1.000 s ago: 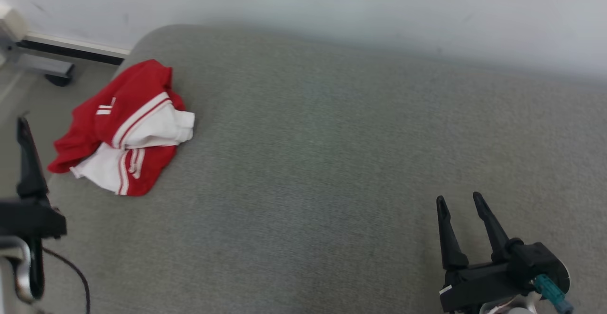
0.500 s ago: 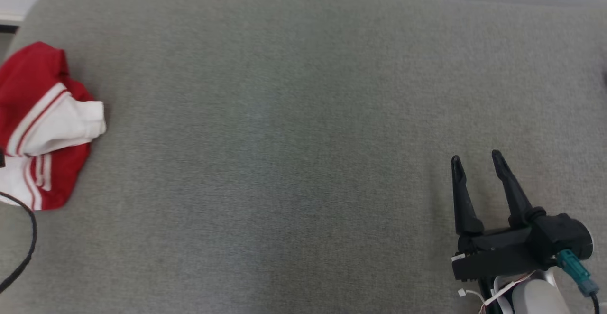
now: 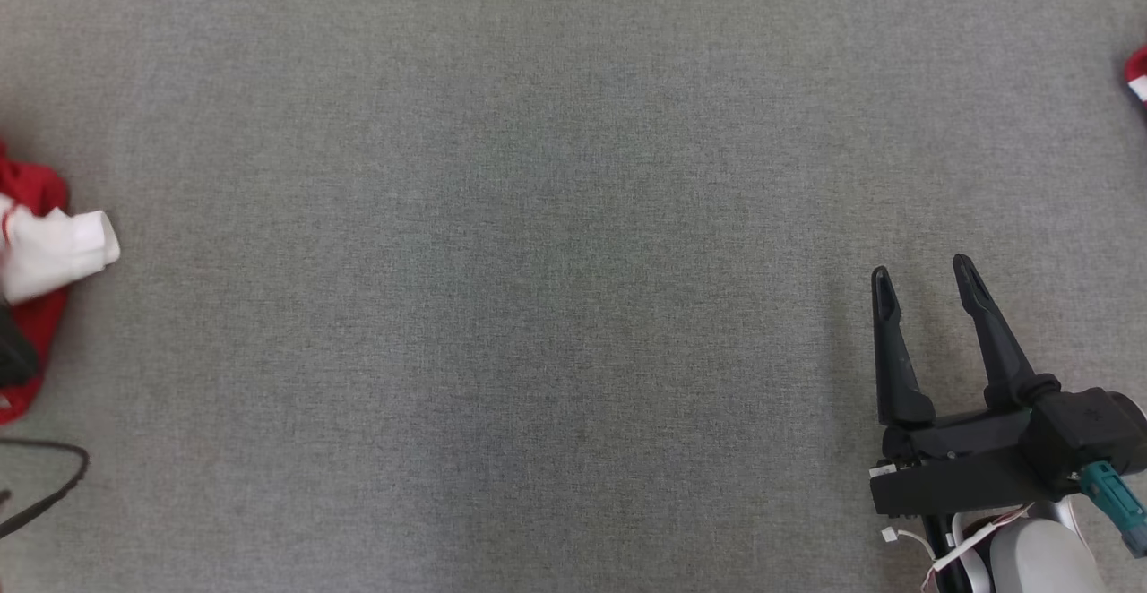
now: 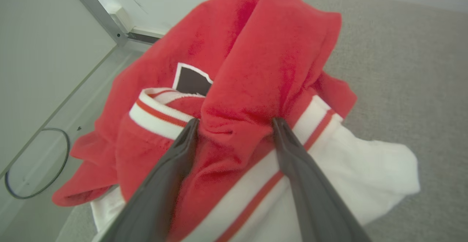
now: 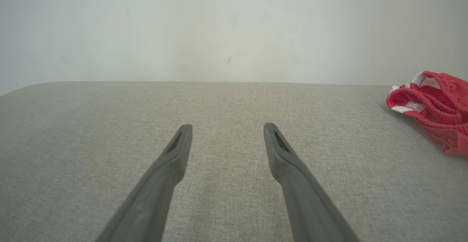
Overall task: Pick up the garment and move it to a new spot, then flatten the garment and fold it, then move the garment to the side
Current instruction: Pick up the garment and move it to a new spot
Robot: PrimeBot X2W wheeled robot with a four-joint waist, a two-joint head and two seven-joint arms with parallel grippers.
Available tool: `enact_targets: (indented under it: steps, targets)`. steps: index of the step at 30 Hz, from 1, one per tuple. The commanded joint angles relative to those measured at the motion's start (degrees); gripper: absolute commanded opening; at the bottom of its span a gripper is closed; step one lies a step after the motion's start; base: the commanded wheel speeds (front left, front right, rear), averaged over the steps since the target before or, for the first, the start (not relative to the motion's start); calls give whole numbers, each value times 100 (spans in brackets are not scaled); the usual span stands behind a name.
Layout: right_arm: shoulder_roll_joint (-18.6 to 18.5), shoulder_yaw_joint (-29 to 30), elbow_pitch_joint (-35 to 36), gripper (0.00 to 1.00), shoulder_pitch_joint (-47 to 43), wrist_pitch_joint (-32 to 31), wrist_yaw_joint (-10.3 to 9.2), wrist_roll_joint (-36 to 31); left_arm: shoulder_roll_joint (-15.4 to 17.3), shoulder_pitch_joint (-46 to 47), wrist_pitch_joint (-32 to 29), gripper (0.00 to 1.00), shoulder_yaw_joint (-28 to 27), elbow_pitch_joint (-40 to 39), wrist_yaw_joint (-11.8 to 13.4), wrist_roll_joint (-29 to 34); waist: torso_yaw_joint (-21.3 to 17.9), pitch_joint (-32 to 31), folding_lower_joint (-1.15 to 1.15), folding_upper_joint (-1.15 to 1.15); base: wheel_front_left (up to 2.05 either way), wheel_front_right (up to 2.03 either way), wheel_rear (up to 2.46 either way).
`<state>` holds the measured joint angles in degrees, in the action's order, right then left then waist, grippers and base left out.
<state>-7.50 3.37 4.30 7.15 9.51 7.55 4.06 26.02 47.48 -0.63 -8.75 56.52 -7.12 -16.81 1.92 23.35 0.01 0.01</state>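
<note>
**Far left:** the crumpled red-and-white garment lay at the left margin of the grey woven upholstered surface. The left gripper stood spread wide, its dark fingers straddling a raised red fold. From there, closing would pinch that ridge for the lift; nothing was gripped yet.

**Centre:** bare surface, probably the intended new spot.

**Right:** the right gripper hovered spread and empty, clear of cloth.

**Far right:** a second red-and-white mesh bundle lay at the edge.
</note>
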Motion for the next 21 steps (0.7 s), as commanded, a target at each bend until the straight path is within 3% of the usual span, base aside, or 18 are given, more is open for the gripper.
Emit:
enact_targets:
  steps: [1,3,4,5,6,12,16,21]
  targets:
    - [18,-25,23,100,-13,-25,-15,-25,-27,67,-288,100,9,245,-27,-96,-2,-19,-1,-1,0,0,0]
    - [25,-58,32,100,12,-43,-15,-24,-49,123,-589,100,63,449,-41,-205,-15,-41,-1,-1,0,0,0]
    - [28,-67,38,100,19,-56,-15,-25,-47,141,-642,76,54,516,-44,-265,-22,-50,-1,-1,0,0,0]
    - [27,-83,34,100,30,-67,-15,-19,-39,124,-670,24,66,583,-44,-272,-36,-61,-1,-1,0,0,0]
    - [23,-98,28,100,36,-72,-15,-9,-21,120,-643,0,95,620,-28,-266,-48,-71,-1,-1,0,0,0]
    - [42,-106,-24,100,1,-35,-15,30,46,218,-81,0,216,564,-25,-199,-73,-199,-1,-1,0,0,0]
    - [77,-73,-147,100,-46,22,-15,71,69,465,716,0,383,180,-9,-40,-38,-411,-1,-1,0,0,0]
    - [150,-125,-455,100,-98,154,-15,177,133,868,1139,0,697,-453,-16,225,-38,-737,-1,-1,0,0,0]
